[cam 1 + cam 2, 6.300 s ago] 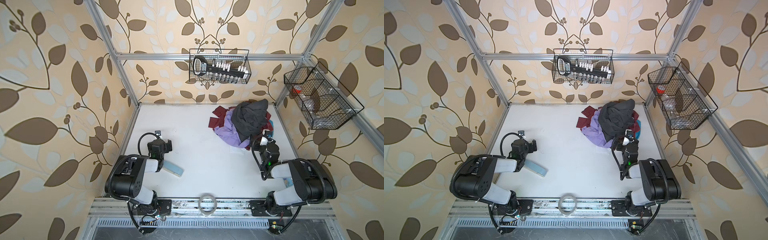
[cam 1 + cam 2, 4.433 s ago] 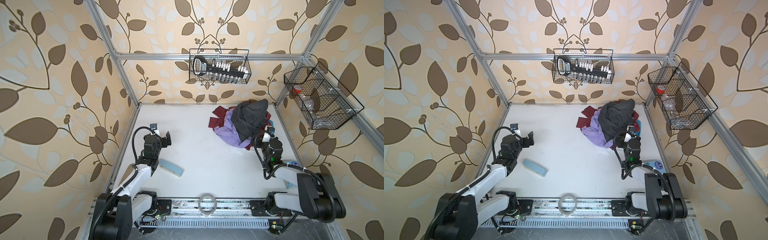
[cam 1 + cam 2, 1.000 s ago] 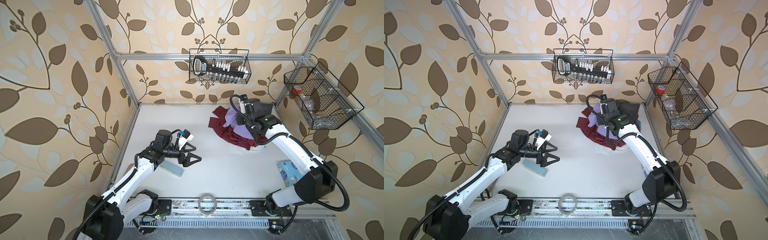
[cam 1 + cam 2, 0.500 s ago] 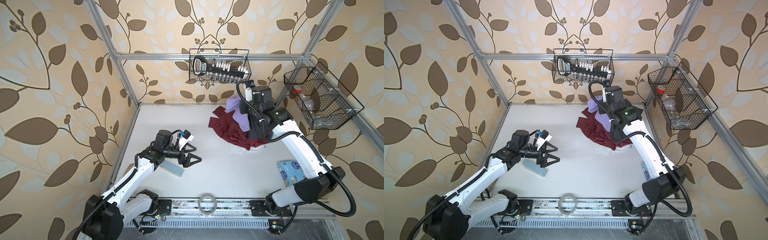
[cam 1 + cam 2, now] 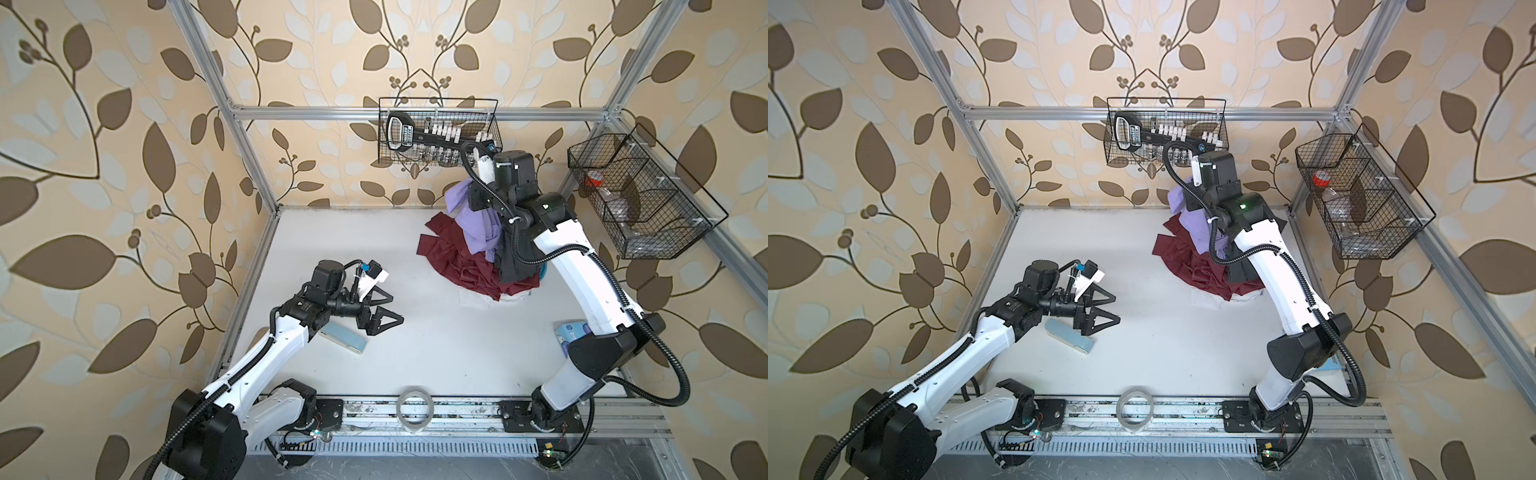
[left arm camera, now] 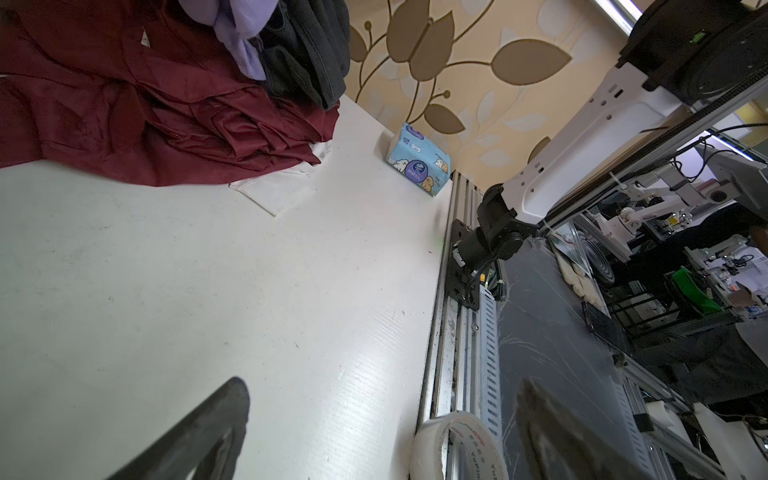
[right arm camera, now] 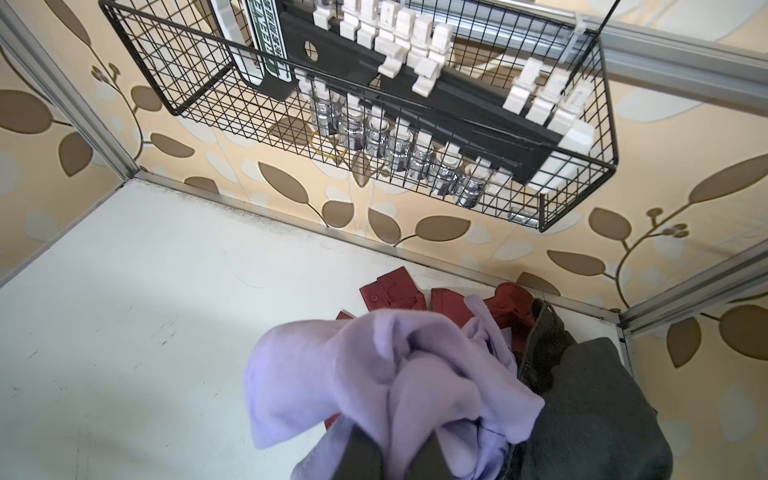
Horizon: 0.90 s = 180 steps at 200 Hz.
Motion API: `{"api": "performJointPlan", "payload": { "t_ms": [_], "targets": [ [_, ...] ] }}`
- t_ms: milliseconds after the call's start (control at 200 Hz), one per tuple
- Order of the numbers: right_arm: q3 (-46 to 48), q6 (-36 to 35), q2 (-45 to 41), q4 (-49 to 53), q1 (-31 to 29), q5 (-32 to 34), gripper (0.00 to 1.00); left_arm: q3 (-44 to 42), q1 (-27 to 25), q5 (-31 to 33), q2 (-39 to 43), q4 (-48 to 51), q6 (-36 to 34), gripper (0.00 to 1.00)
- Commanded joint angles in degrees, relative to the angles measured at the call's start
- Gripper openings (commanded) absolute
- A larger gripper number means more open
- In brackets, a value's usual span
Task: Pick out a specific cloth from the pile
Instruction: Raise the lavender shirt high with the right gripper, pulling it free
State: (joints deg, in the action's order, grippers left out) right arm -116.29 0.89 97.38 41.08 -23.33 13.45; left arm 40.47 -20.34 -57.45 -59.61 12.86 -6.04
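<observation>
Lavender cloth (image 7: 365, 374) pinched in right jaws (hanging over pile (image 5: 469, 268)), left jaws spread, empty.

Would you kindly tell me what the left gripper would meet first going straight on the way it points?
The open left gripper points across the white table. The way looks free until, probably, the light blue printed tissue pack by the right edge, though depth is unclear.

Back right on the counter (image 5: 415, 353) sits the pile (image 5: 465, 266), the cloth (image 5: 478, 224) hanging above it; tissue pack (image 5: 571, 332) front right, tape roll (image 5: 400, 412) at the front edge.
</observation>
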Motion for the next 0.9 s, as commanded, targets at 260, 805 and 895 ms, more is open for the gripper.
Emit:
{"api": "performJointPlan", "payload": {
  "t_ms": [260, 805, 895],
  "targets": [
    [-12.2, -3.3, 4.8, -1.3, -2.0, -0.8, 0.0, 1.7, -0.8, 0.0, 1.5, 0.3, -1.8, 0.99],
    [-17.2, -5.0, 5.4, -3.4, -2.8, 2.3, 0.0, 1.6, -0.9, 0.0, 1.7, 0.4, -2.0, 0.99],
    [-17.5, -5.0, 5.0, -4.1, -2.9, 2.7, 0.0, 1.6, -0.9, 0.0, 1.8, 0.5, -2.1, 0.99]
  ]
}}
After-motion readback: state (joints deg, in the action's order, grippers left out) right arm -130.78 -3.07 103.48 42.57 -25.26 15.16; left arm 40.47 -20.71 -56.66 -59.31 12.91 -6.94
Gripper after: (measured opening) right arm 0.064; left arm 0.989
